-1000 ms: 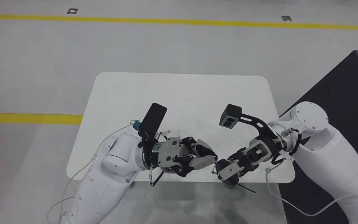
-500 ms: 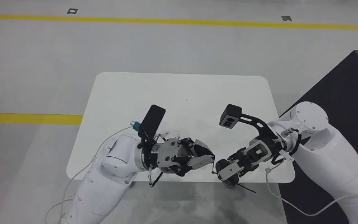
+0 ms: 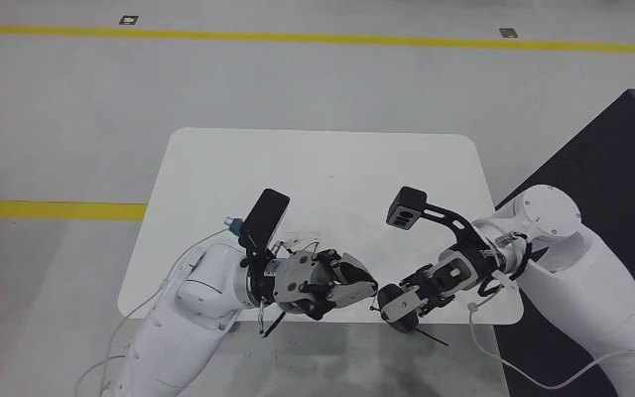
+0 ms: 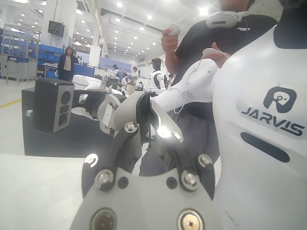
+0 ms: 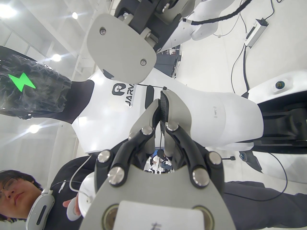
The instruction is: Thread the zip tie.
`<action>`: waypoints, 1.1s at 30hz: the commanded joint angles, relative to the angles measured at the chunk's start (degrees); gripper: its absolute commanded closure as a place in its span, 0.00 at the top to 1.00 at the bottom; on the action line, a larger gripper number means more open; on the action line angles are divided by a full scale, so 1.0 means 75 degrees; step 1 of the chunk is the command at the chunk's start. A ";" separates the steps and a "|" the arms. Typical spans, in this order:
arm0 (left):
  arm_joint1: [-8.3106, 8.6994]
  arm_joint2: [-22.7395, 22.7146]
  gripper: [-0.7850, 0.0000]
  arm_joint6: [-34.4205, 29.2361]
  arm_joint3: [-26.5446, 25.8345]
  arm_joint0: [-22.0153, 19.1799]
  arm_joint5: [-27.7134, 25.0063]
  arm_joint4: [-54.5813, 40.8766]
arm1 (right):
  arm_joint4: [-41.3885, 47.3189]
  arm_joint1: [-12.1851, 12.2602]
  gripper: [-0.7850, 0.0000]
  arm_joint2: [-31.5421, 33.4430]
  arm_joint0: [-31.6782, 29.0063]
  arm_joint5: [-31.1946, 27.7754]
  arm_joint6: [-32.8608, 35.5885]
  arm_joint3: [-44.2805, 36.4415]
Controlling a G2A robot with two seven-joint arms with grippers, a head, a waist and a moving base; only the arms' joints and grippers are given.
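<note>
A thin black zip tie [image 5: 151, 86] runs between my two grippers above the white table's [image 3: 327, 169] front edge. My right gripper [image 5: 162, 101] is shut on it; the small head sticks out at the fingertips and the strand runs down between the fingers. In the top view a loose tail [image 3: 432, 337] trails behind the right gripper [image 3: 385, 304]. Tip to tip with it, my left gripper [image 3: 363, 289] is shut on the strand [image 4: 149, 120], which shows between its own fingers [image 4: 165, 123]. One grey finger [image 5: 120, 46] of the left gripper hangs just beyond the right fingertips.
Both grippers hover at the table's near edge, with bare tabletop behind them. A dark panel [image 3: 595, 139] stands off the table's right side. The right arm's black wrist camera [image 3: 405, 208] juts over the table.
The left gripper has drifted slightly toward the table's near edge, and the right gripper has edged a little toward it. Both stay shut.
</note>
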 commanded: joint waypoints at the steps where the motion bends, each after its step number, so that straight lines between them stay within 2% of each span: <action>1: 0.0014 0.0020 0.00 -0.0037 0.0008 -0.0013 0.0000 -0.0050 | 0.0003 -0.0003 0.00 0.0036 -0.0021 0.0002 0.0002 -0.0022; 13: 0.0067 0.0062 0.00 -0.0052 0.0058 -0.0083 0.0000 -0.0147 | -0.0015 -0.0046 0.00 0.0159 -0.0079 0.0005 0.0033 -0.0108; 15: 0.0072 0.0063 0.30 -0.0051 0.0063 -0.0103 0.0000 -0.0134 | -0.0014 -0.0053 0.00 0.0178 -0.0091 0.0007 0.0027 -0.0108; 17: 0.0076 0.0065 0.97 -0.0049 0.0060 -0.0135 0.0000 -0.0129 | -0.0013 -0.0061 0.00 0.0196 -0.0104 -0.0012 0.0028 -0.0113; 18: 0.0078 0.0061 1.00 -0.0034 0.0045 -0.0149 0.0000 -0.0129 | -0.0013 -0.0065 0.00 0.0201 -0.0110 -0.0012 0.0032 -0.0117; 27: 0.0106 -0.0039 1.00 0.0054 -0.0134 -0.0247 0.0000 -0.0065 | -0.0009 -0.0097 0.00 0.0268 -0.0159 -0.0024 0.0033 -0.0112; 33: 0.0138 -0.0427 1.00 0.0480 -0.0112 -0.0118 0.0000 0.0093 | 0.0186 -0.0095 0.00 0.0546 -0.0294 -0.0241 0.0035 -0.0145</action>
